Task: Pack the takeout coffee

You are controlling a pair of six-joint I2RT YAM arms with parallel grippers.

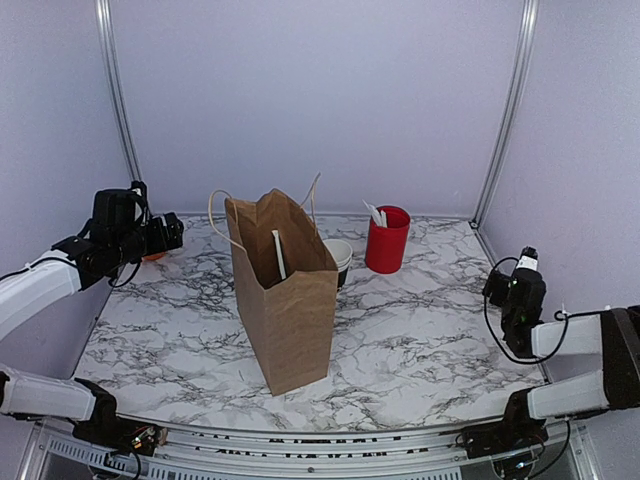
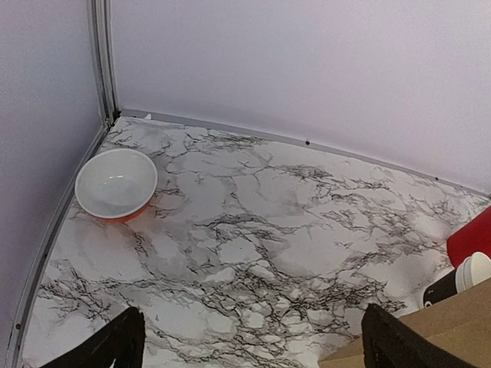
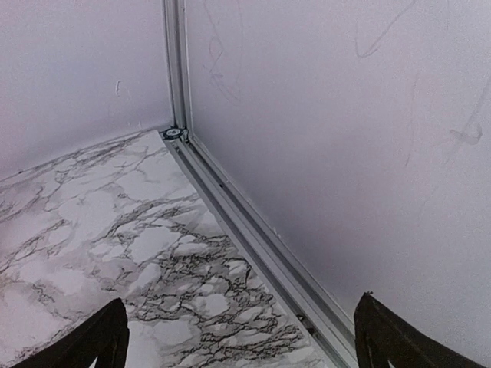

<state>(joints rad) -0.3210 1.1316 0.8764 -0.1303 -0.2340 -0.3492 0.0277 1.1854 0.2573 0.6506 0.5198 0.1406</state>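
Note:
The takeout coffee is partly hidden behind the bag. A brown paper bag (image 1: 290,300) stands upright and open mid-table, with a white stick (image 1: 279,253) leaning inside; its top corner (image 2: 433,333) shows in the left wrist view. My left gripper (image 1: 165,237) hovers at the far left, level with the bag's top, open and empty (image 2: 249,337). My right gripper (image 1: 505,283) is at the right edge, facing the back right corner, also open and empty (image 3: 238,333).
A red cup of utensils (image 1: 387,240) (image 2: 472,238) stands behind and to the right of the bag. A black coffee cup with a white top sits just behind the bag. An orange bowl with a white inside (image 2: 115,182) rests near the back left wall.

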